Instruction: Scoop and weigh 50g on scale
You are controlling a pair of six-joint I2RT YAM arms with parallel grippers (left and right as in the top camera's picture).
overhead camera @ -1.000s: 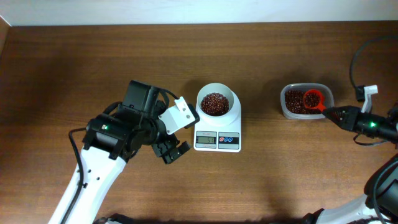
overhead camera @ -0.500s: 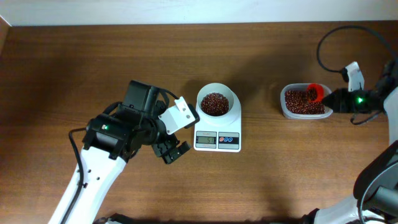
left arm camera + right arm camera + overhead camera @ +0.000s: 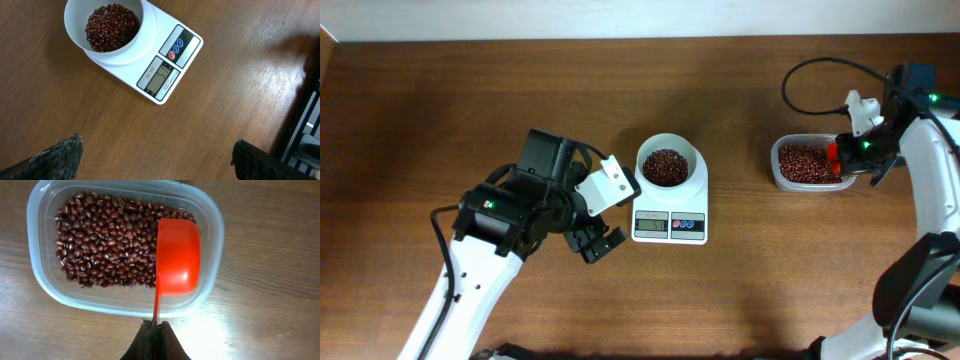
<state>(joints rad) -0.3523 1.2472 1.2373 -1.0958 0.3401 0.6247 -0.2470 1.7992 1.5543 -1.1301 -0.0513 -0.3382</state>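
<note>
The right hand (image 3: 155,330), clenched on the handle of the red scoop (image 3: 177,255), has swung it to the right edge of the bean tub (image 3: 37,265) and rolled it over, seemingly empty. Scooping looks to be over. The scale (image 3: 187,47) sits mid-desk under its filled white bowl (image 3: 75,37), and the left hand (image 3: 597,243) hangs released beside it.

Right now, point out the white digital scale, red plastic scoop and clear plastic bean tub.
White digital scale (image 3: 162,76), left wrist view, display.
Red plastic scoop (image 3: 178,257), right wrist view, bowl.
Clear plastic bean tub (image 3: 90,300), right wrist view, wall.

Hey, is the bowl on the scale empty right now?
No, the bowl on the scale holds a heap of red beans.
</note>
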